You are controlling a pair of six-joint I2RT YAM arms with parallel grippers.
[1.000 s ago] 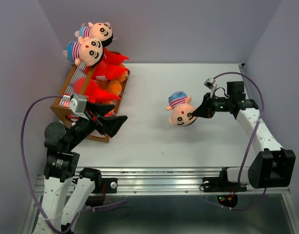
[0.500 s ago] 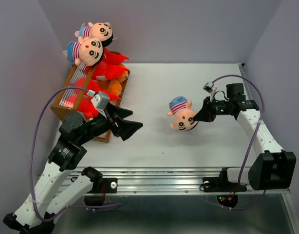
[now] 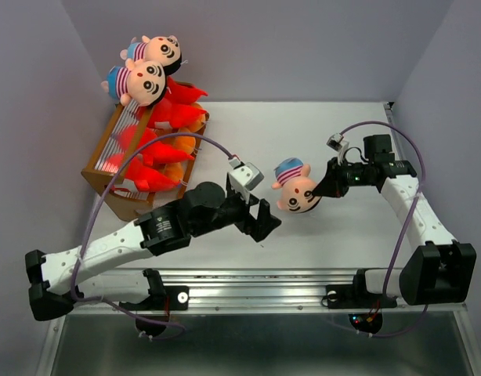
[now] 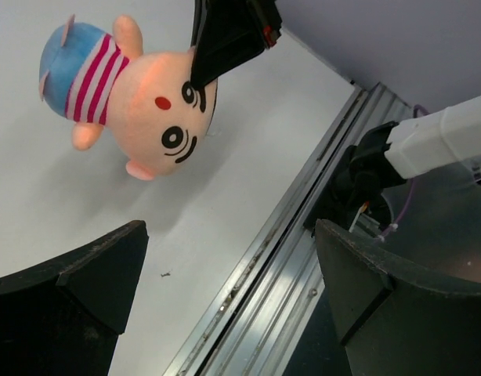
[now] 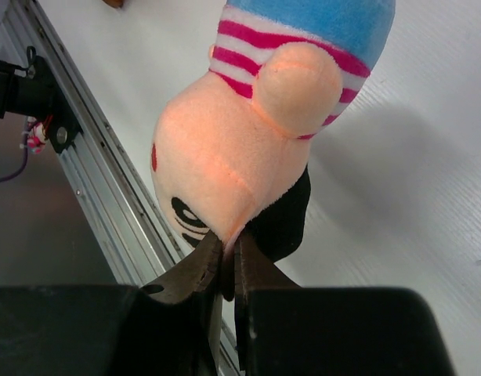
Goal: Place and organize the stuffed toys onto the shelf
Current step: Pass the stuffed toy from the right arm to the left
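Note:
A peach-faced doll head (image 3: 297,188) with a striped blue-red cap hangs just above the middle of the table. My right gripper (image 3: 323,188) is shut on a pinch of its cheek fabric; the right wrist view shows the doll head (image 5: 248,157) held at the right gripper (image 5: 229,244). My left gripper (image 3: 264,223) stands open and empty, a short way left of and nearer than the doll. The left wrist view has the doll head (image 4: 139,102) beyond my left gripper (image 4: 229,231). The shelf (image 3: 123,205) at the far left holds two doll heads (image 3: 150,82), red toys (image 3: 158,145) and orange toys (image 3: 183,141).
A metal rail (image 3: 264,278) runs along the table's near edge, also in the left wrist view as the rail (image 4: 264,266). Grey walls close in the left, back and right sides. The right arm's base (image 3: 340,297) stands at the near right.
My left arm has swung away from the shelf and reached right across the table toward the held doll head, still open. The right gripper has barely moved with the doll.

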